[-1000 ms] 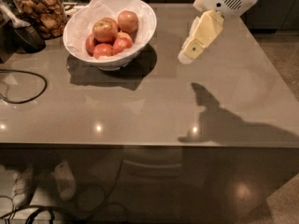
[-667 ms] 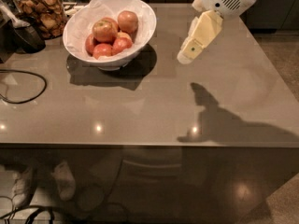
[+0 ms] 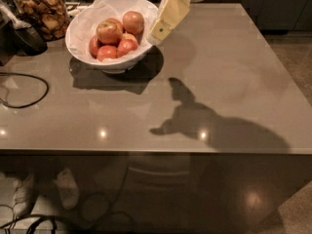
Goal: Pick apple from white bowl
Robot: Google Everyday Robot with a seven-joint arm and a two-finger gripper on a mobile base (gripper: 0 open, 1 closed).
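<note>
The grey-brown surface (image 3: 229, 77) filled most of the view. The arm's dark shadow (image 3: 219, 130) lay across it towards the near right corner. The white bowl (image 3: 80, 28), lined with crumpled white paper, stood close to the far left corner, and a glass jar (image 3: 41, 13) of brown snacks stood just beside it at that corner. A black cable (image 3: 29, 89) looped in from the left edge. The pale claw (image 3: 160, 32) hung tilted at the bowl's right rim, its tip pointing down and left; it was fully open. The apple (image 3: 108, 32) sat atop the pile inside the bowl, touching the smaller red apples (image 3: 126, 47) and apart from the claw.
</note>
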